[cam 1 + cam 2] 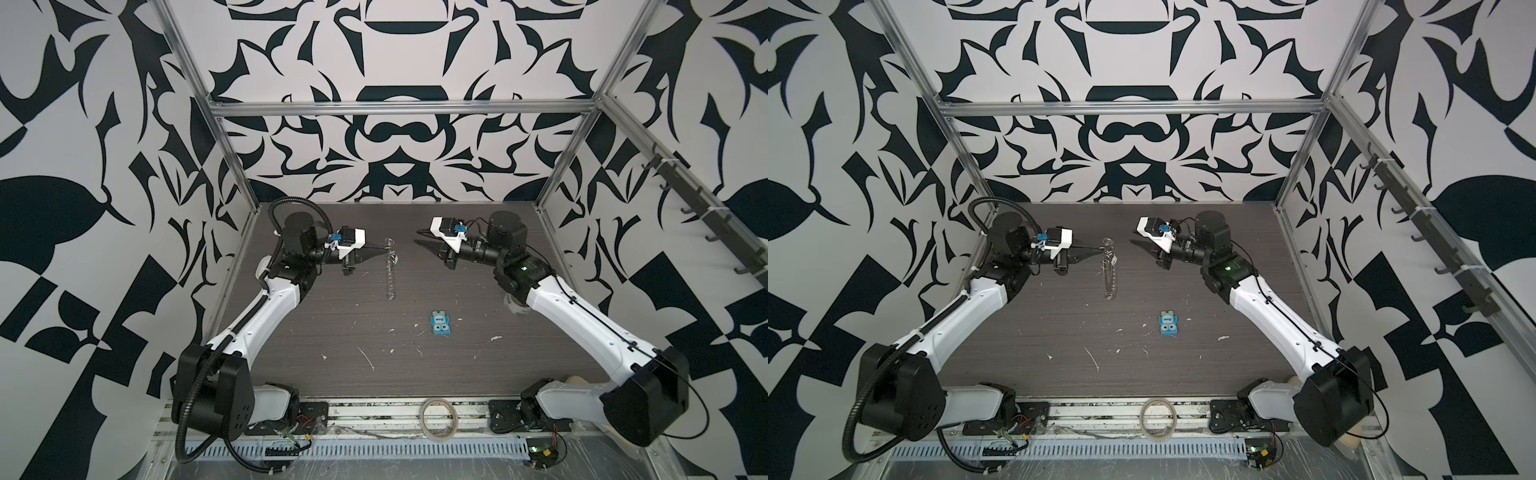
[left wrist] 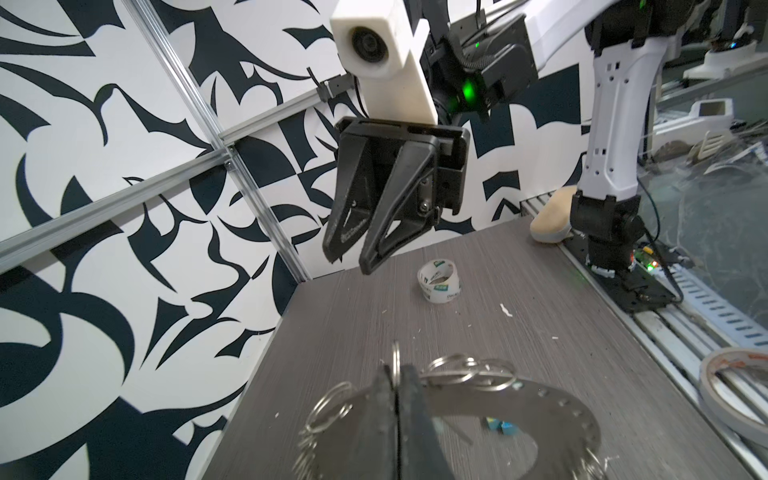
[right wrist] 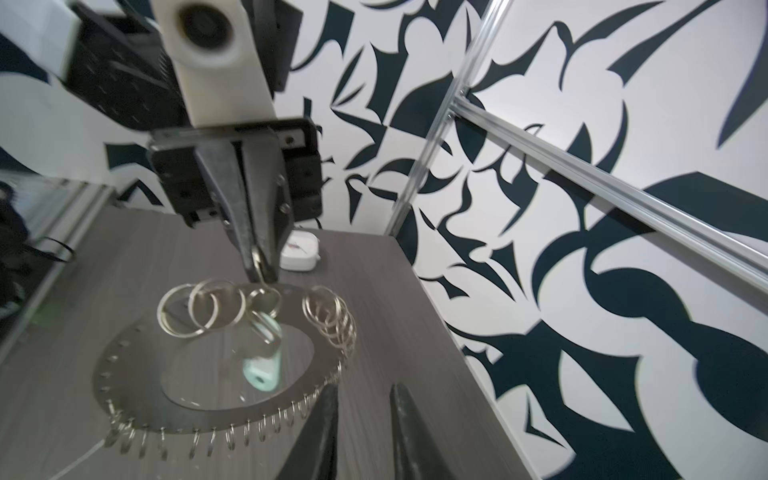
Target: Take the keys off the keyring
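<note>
The keyring (image 3: 137, 399) is a flat grey disc with a wide hole and small wire rings along its rim. In both top views it hangs edge-on (image 1: 390, 274) (image 1: 1109, 276). My left gripper (image 2: 397, 374) (image 1: 388, 249) is shut on a split ring at the disc's top edge (image 2: 561, 415). A pale green key (image 3: 262, 370) dangles from a ring in front of the hole, blurred. My right gripper (image 3: 365, 392) (image 1: 417, 237) stands open and empty, a short way to the right of the keyring.
A blue packet (image 1: 441, 325) with cartoon eyes lies mid-table among white flecks. A translucent tape roll (image 2: 439, 286) stands under the right arm. A beige tape ring (image 1: 438, 417) lies on the front rail. A small white box (image 3: 301, 251) sits behind the left gripper.
</note>
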